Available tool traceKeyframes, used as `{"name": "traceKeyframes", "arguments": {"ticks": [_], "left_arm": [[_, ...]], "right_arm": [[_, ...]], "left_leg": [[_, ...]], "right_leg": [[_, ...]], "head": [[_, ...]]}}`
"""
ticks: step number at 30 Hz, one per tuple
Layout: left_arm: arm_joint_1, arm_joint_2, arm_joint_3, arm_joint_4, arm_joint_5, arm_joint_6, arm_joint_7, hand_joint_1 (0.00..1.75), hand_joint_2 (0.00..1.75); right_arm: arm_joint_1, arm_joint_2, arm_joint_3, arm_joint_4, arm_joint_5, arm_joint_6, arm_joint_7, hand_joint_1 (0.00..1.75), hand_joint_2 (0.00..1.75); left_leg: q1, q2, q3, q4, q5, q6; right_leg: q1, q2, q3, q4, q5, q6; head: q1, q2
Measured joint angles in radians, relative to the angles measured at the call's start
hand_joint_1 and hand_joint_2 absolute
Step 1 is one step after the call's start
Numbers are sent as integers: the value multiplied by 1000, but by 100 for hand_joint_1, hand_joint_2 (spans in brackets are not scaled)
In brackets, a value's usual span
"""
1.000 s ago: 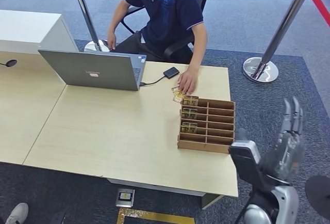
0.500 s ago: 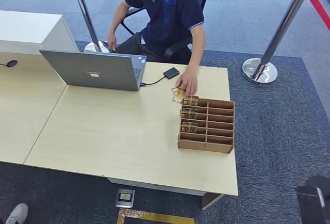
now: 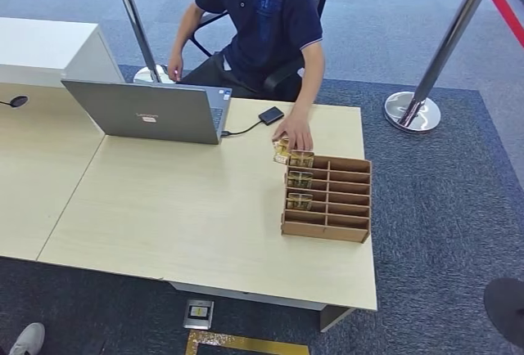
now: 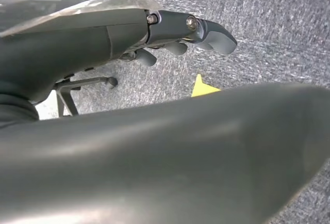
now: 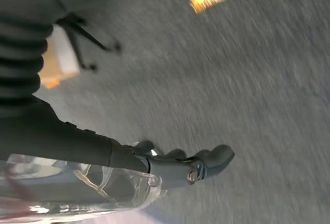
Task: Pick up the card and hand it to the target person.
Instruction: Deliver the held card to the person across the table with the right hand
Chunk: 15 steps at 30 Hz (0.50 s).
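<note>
head view: the card (image 3: 282, 150) lies on the surface (image 3: 185, 208) under the person's hand (image 3: 299, 132), beside the wooden rack (image 3: 327, 199). right hand (image 5: 171, 164), raised a second ago, now hangs over carpet, holding nothing; left hand (image 4: 186, 30) too, so the handover looks complete.

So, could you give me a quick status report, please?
Left hand and right hand down over the carpet, holding nothing. Cards in the wooden rack. Person's hand rests on a card beside it.
</note>
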<state>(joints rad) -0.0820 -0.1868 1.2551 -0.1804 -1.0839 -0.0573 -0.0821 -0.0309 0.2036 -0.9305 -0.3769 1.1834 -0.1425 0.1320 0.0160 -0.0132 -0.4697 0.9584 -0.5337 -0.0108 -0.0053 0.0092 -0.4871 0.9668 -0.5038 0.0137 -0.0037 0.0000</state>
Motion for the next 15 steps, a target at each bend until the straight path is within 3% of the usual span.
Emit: {"name": "traceKeyframes", "arguments": {"ticks": [2,6,10,12,13,15], "left_arm": [[-1,-1,0,0,-3,-6,2,0,175],[-2,-2,0,0,-15,0,38,0,175],[-2,-4,-1,0,-17,4,57,0,175],[-1,-3,-9,0,-9,4,58,0,175],[1,-2,-18,-1,0,4,58,0,175],[6,1,-43,-3,29,5,58,0,87]], "right_arm": [[-16,0,-13,52,-3,22,11,0,0],[-43,-1,-26,108,2,42,29,0,0],[-66,-6,-27,134,30,46,47,0,175],[-71,-11,-17,139,35,45,47,0,175],[-72,-15,-8,140,29,45,46,0,131],[-71,-23,16,142,2,46,42,0,44]], "left_leg": [[0,0,0,0,0,0],[0,0,0,0,0,0],[-1,0,0,0,0,0],[-1,0,0,0,0,0],[-1,0,0,0,0,0],[-1,0,0,0,0,0]], "right_leg": [[0,0,0,0,0,0],[0,0,0,0,0,0],[-1,0,0,0,0,0],[-1,0,0,0,0,0],[-1,0,0,0,0,0],[-1,0,0,0,0,0]], "head": [[0,0],[0,0],[0,0],[0,0],[0,0],[0,0]]}}
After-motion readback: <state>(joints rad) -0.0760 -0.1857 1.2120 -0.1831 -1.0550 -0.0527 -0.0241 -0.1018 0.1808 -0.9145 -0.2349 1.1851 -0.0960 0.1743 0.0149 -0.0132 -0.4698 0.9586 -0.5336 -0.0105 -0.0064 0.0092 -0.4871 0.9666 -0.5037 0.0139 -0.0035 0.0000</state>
